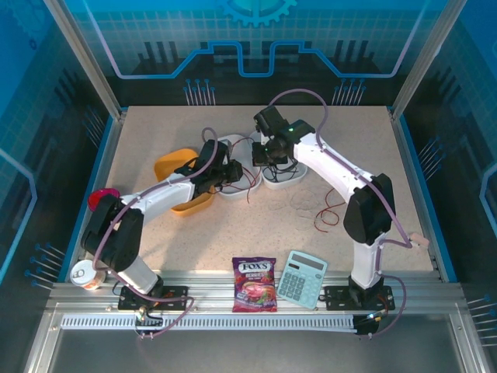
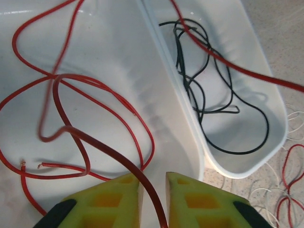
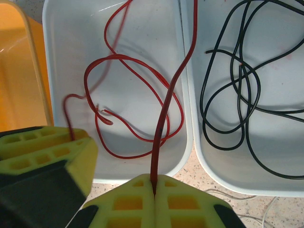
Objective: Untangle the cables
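The glossy red cable (image 3: 161, 126) sprawls in loose loops across the smooth rounded white tray (image 3: 118, 167), and both grippers have a strand between their jaws. The right gripper (image 3: 154, 187) has its ribbed yellow-green pads pressed tight on one thick strand. The left gripper (image 2: 154, 190) has its jaws slightly open, with another strand rising loosely between them. In the neighbouring white tray (image 2: 247, 171), touching the first, a thin black cable (image 2: 236, 153) lies in tangled curls. More red and pale loose wires (image 1: 318, 206) lie on the speckled beige table (image 1: 194, 241) just right of the trays. An orange bowl (image 3: 19, 71) sits beside the first tray.
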Controlling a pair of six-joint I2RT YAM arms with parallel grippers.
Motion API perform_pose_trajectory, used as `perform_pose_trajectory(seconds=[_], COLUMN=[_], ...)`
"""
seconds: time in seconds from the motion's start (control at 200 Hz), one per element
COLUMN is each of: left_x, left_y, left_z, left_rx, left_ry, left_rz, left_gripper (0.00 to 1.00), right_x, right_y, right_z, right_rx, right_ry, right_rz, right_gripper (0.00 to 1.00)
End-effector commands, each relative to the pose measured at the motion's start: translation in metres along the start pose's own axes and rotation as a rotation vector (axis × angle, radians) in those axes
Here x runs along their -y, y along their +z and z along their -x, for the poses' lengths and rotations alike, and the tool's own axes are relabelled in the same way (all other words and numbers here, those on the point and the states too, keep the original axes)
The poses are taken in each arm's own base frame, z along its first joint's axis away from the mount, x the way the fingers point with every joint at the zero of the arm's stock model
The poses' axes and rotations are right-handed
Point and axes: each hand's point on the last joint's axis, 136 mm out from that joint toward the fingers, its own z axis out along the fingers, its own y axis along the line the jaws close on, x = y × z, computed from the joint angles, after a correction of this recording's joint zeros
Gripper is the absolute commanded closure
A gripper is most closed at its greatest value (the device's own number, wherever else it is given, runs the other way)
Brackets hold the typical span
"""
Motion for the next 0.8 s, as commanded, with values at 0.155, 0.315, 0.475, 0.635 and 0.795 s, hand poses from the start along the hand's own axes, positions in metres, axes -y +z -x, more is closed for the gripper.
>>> perform_pose_trajectory(seconds=[0.155,0.315,0.475,0.635,0.795], left_x=[0.003,0.005,0.009,0.012,0.007], left_y=[0.003,-0.009,-0.03,-0.046,-0.048], left_z=[0.013,0.017,0.027,0.036,0.036], left_rx=[0.039,0.066,0.115,0.162,0.167], left_ry=[-0.066,-0.079,-0.088,-0.094,-0.101], left_rz=[-0.022,-0.036,-0.064,-0.081,-0.075], left_gripper=[0.52,0.32,0.18,0.08,0.07], right_x=[-0.018,-0.023,-0.02,-0.024,-0.023], right_y=[-0.016,0.0,0.017,0.032,0.043], right_z=[-0.012,-0.007,-0.005,0.0,0.012], right_rx=[0.01,-0.003,-0.024,-0.02,-0.003], right_ry=[-0.004,0.001,0.004,0.023,0.027], right_rz=[0.042,0.046,0.009,0.019,-0.013], right_gripper=[1.0,1.0,1.0,1.0,1.0])
